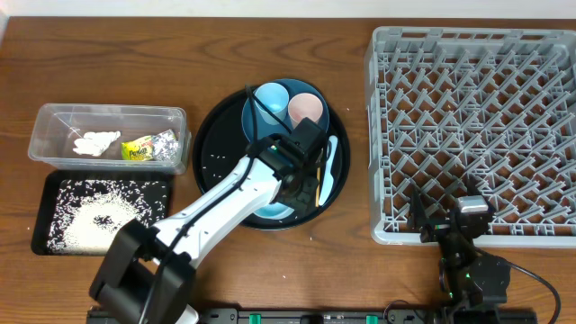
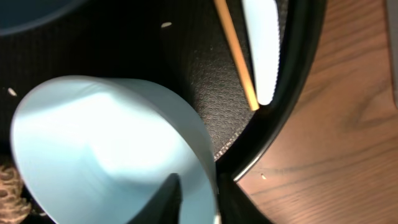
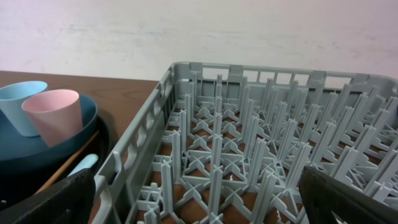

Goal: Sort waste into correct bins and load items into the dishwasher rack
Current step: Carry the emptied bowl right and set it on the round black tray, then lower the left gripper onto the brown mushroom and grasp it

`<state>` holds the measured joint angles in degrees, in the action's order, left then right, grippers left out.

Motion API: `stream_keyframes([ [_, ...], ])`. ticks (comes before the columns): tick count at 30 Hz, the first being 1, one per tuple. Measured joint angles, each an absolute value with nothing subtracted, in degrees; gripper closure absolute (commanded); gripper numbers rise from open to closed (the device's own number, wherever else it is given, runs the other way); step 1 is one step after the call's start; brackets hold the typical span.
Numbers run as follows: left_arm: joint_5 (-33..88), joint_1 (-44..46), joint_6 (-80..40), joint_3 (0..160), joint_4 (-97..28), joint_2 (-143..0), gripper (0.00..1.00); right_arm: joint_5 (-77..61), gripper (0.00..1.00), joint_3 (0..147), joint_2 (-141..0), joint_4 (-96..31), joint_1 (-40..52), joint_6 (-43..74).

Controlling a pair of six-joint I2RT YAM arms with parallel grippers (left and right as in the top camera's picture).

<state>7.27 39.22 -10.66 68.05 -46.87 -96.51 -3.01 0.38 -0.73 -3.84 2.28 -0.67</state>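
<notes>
Seen from overhead, a wooden table (image 1: 225, 54) holds one large grey dishwasher rack (image 1: 477, 117) on the right and one round black tray (image 1: 211, 153) in the middle. Two bins sit on the left: a clear tub (image 1: 54, 121) and, just in front of it, a shallow black tray (image 1: 54, 184) strewn with white rice grains (image 1: 99, 216).

Only this view shows the three pieces in the tub: white tissue (image 1: 96, 142), yellow wrapper (image 1: 137, 150) and silver foil (image 1: 166, 141).

The round tray carries one dark-blue plate (image 1: 335, 130), one light-blue cup (image 1: 270, 97), one pink cup (image 1: 304, 108), one white knife (image 1: 331, 166) and one chopstick (image 1: 317, 175).

Only the left wrist view shows the left gripper (image 2: 202, 196) at the pale-blue bowl (image 2: 106, 143). One finger is inside and the bowl's wall runs between the two. Whether they press it cannot be told.

In the right wrist view, the right gripper (image 3: 196, 180) is spread wide and empty at the rack's near edge, with both cups off to its left.
</notes>
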Motion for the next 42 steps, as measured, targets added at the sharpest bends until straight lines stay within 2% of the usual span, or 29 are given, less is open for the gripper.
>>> stream_keyframes([
  [2, 7.3, 39.2, -10.7, 68.1, -46.9, -97.3, 0.66, -3.0, 0.01, 0.4, -0.7, -3.8, 2.3, -0.7],
  [7, 7.2, 39.2, -10.5, 68.1, -46.6, -97.9, 0.65, -3.0, 0.01, 0.4, -0.7, -3.8, 2.3, -0.6],
  [13, 7.2, 38.5, -10.6, 68.3, -46.7, -97.0, 0.59, -3.0, 0.01, 0.4, -0.7, -3.8, 2.3, -0.6],
  [21, 7.3, 36.4, -10.5, 70.7, -47.8, -86.9, 0.56, -3.0, 0.01, 0.4, -0.7, -3.8, 2.3, -0.7],
  [25, 6.6, 32.4, -10.5, 71.2, -51.8, -81.1, 0.56, -3.0, 0.01, 0.4, -0.7, -3.8, 2.3, -0.6],
  [31, 2.3, 23.1, -10.2, 71.3, -59.0, -78.0, 0.26, -3.0, 0.01, 0.4, -0.7, -3.8, 2.3, -0.6],
  [33, 1.7, 20.5, -10.1, 71.3, -60.1, -78.2, 0.01, -3.0, 0.01, 0.4, -0.7, -3.8, 2.3, -0.6],
  [40, 0.8, 13.2, -9.1, 71.1, -60.5, -78.8, 0.01, -3.0, 0.01, 0.4, -0.7, -3.8, 2.3, -0.6],
  [42, 0.6, 12.5, -9.2, 70.3, -60.1, -79.0, 0.12, -3.0, 0.01, 0.4, -0.7, -3.8, 2.3, -0.6],
])
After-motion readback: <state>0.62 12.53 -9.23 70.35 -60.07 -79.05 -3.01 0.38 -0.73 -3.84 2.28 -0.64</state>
